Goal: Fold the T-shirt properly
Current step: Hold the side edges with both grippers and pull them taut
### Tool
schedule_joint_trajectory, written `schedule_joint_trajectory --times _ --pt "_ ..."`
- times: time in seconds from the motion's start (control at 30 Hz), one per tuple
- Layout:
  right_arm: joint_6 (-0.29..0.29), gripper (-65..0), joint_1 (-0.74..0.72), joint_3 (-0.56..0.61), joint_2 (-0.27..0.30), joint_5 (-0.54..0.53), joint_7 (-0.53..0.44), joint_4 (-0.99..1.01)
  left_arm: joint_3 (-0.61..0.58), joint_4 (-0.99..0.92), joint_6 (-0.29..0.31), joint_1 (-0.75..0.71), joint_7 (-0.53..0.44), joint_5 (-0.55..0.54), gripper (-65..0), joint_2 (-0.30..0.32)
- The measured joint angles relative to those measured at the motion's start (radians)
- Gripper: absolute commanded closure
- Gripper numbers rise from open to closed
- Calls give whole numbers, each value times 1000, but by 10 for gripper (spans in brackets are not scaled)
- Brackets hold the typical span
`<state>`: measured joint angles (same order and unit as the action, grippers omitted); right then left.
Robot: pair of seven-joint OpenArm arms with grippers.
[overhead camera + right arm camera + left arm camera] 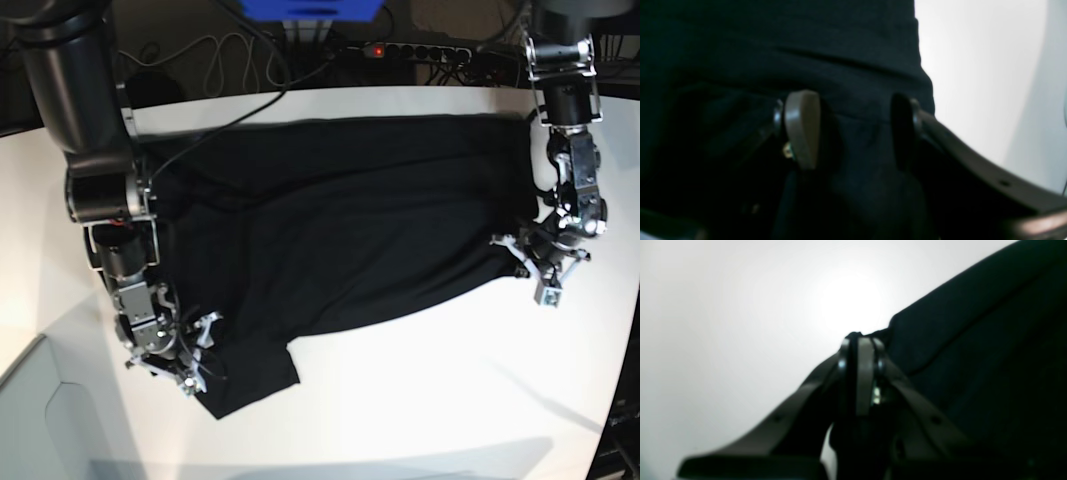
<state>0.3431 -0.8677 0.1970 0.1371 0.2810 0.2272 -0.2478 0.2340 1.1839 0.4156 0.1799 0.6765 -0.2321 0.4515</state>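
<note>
Folding is only at its start: the T-shirt (350, 215) lies spread almost flat on the white table (420, 400), plain black side up, with no fold made yet. The left gripper (861, 340) is clenched on a bit of the cloth at one edge of the shirt. The right gripper (853, 130) stands over the right edge of the shirt, its jaws apart with black fabric between them, not pinched. I judge that all folds are left to do.
</note>
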Motion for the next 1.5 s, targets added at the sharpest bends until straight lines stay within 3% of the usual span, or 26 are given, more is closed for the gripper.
schedule_joint_trajectory --times 0.1,0.17,0.43,0.7,0.77,0.9,0.97,1.0,1.23,1.37,1.5 --pt "16 -74 26 0 -13 -2 -12 -19 0 0 0 0 1 4 -1 1" --pt "18 0 38 -5 -19 0 11 -49 0 0 0 0 0 4 -1 1" --pt "49 0 175 -2 -16 11 314 -440 0 1 0 0 0 4 -1 4" --pt "52 0 240 -1 5 4 406 -728 0 2 0 0 -1 5 -1 2" --pt "52 -56 252 -1 8 3 414 -726 0 2 0 0 -3 4 -1 0" --pt "53 -306 221 -6 18 0 402 -615 0 2 0 1 -2 4 -1 -2" --pt "53 -386 190 -50 14 2 349 -522 0 2 0 0 -2 4 -1 -1" --pt "52 -394 169 -74 15 -2 307 -462 0 2 0 0 -2 4 -1 -1" --pt "76 -375 -43 -213 38 7 10 85 0 3 0 -23 -4 3 -1 3" --pt "75 -360 -41 -241 39 -8 -14 113 0 2 0 -30 0 3 -1 2" --pt "74 -190 -36 -195 5 -10 -14 105 0 2 0 -21 -3 3 -1 -3"
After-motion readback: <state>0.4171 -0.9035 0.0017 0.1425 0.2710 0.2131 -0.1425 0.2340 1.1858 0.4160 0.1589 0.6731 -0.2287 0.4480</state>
